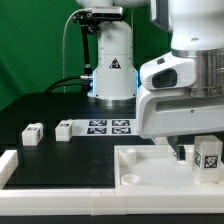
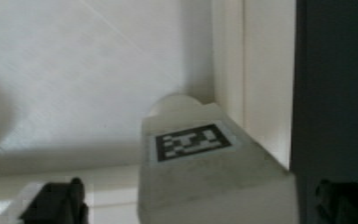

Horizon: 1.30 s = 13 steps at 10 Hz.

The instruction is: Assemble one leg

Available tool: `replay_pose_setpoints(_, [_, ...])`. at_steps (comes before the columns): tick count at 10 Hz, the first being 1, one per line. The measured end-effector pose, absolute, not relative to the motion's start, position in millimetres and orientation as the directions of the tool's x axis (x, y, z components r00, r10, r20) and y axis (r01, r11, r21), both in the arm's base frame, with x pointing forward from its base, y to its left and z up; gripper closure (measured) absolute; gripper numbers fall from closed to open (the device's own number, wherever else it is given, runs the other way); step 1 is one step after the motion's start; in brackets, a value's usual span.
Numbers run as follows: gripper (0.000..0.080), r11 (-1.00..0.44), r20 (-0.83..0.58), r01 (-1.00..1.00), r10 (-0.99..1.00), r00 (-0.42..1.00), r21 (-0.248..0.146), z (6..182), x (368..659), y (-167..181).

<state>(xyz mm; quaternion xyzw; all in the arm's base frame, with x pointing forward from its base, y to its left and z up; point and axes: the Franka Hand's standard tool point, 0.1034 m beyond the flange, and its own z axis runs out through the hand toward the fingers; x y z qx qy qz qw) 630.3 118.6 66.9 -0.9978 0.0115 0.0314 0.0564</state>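
A leg [image 1: 208, 155], a small white post with a black-and-white tag, stands at the right end of the large flat white tabletop panel [image 1: 150, 160]. In the wrist view the leg [image 2: 202, 150] rises between my two dark fingertips [image 2: 55, 202], with a gap on each side. My gripper [image 2: 197, 203] is open and straddles the leg without touching it. In the exterior view the gripper [image 1: 193, 153] hangs just over the panel's right part, one finger showing beside the leg. Two more legs [image 1: 33, 132] [image 1: 65, 129] lie on the black table at the exterior view's left.
The marker board [image 1: 110, 126] lies behind the panel, in front of the arm's base [image 1: 112, 75]. A white L-shaped fence [image 1: 40, 175] runs along the front and left. The panel has a round socket [image 1: 130, 178] near its front corner. The panel's edge [image 2: 247, 70] borders black table.
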Motion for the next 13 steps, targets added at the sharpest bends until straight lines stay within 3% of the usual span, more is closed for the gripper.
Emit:
replay_pose_setpoints(2, [0.0151,-0.993,-0.065,-0.027,-0.02,0.998,-0.112,66.4,630.1,118.6])
replay_pose_setpoints(3, [0.0296,-0.993,-0.065,-0.027,-0.02,0.998,-0.112,66.3,630.1,118.5])
replay_pose_setpoints(4, [0.0296,-0.993,-0.065,-0.027,-0.02,0.998,-0.112,66.2,630.0,118.5])
replay_pose_setpoints(5, [0.047,-0.993,-0.067,-0.044,-0.037,0.997,-0.111,66.2,630.0,118.7])
replay_pose_setpoints(6, [0.0507,-0.991,-0.071,-0.076,-0.069,0.995,-0.109,66.1,630.0,118.7])
replay_pose_setpoints(8, [0.0507,-0.986,-0.075,-0.123,-0.115,0.99,-0.11,66.0,630.0,119.2])
replay_pose_setpoints(10, [0.0507,-0.837,-0.111,-0.542,-0.533,0.839,-0.071,65.6,630.2,119.6])
replay_pose_setpoints(13, [0.0506,-0.542,-0.12,-0.84,-0.833,0.539,-0.011,65.6,629.2,122.6])
